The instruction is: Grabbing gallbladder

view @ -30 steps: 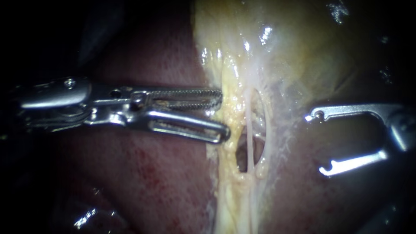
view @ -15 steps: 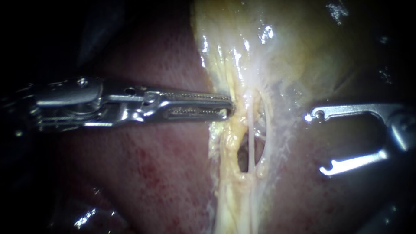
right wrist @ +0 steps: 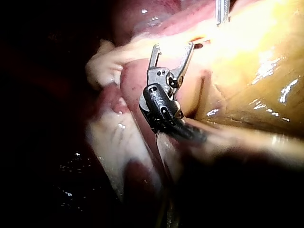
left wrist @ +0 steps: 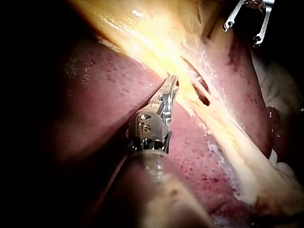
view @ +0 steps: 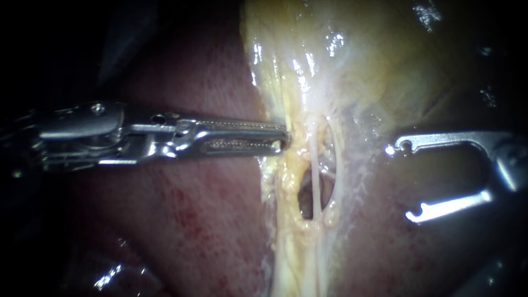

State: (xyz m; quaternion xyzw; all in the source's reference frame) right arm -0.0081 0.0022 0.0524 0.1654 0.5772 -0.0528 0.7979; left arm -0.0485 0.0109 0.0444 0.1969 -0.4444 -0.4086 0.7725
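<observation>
my left instrument has its long, finely toothed steel jaws pressed together, pinching the wet yellow fringe at the lower edge of the gallbladder. the gallbladder is glossy and pale yellow-green, spreading up and to the right from my tips. just past them, two thin whitish tubes run down across a dark oval gap. mottled red liver lies under my shaft. my right instrument hangs well apart, hooked jaws wide open, holding nothing.
</observation>
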